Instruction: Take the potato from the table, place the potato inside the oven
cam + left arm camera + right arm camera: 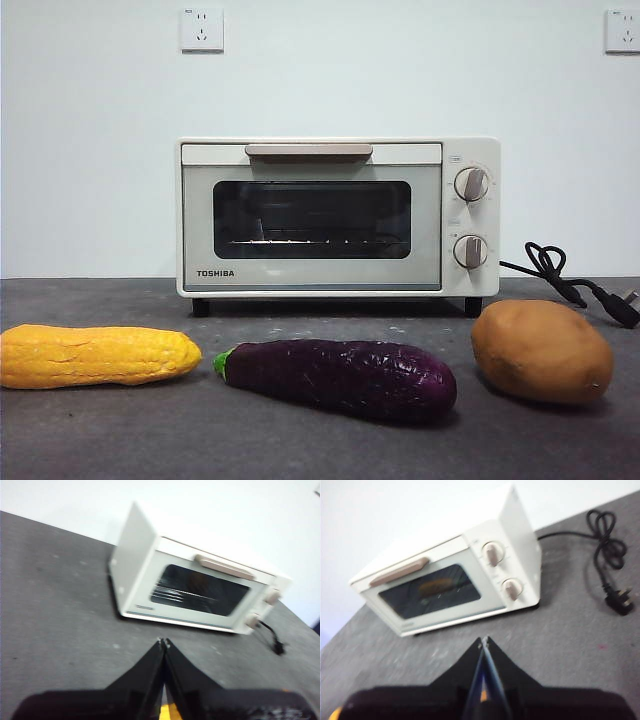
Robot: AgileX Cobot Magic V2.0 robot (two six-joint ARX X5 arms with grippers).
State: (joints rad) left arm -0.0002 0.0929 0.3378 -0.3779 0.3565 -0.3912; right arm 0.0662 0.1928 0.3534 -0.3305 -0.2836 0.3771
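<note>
The orange-brown potato (pixel 542 351) lies on the dark grey table (pixel 100 430) at the front right. Behind it stands the cream-white Toshiba oven (pixel 338 217) with its glass door closed; the oven (pixel 200 587) fills the left wrist view and the oven (pixel 452 580) the right wrist view. My left gripper (pixel 163 641) is shut and empty, hanging above the table short of the oven. My right gripper (pixel 484 639) is likewise shut and empty, in front of the oven's knob side. Neither gripper shows in the front view. The potato is almost wholly out of both wrist views.
A yellow corn cob (pixel 95 355) lies at the front left and a purple eggplant (pixel 340 376) in the front middle. The oven's black cord and plug (pixel 580 285) trail on the table to the right, also the cord (pixel 612 575). A white wall stands behind.
</note>
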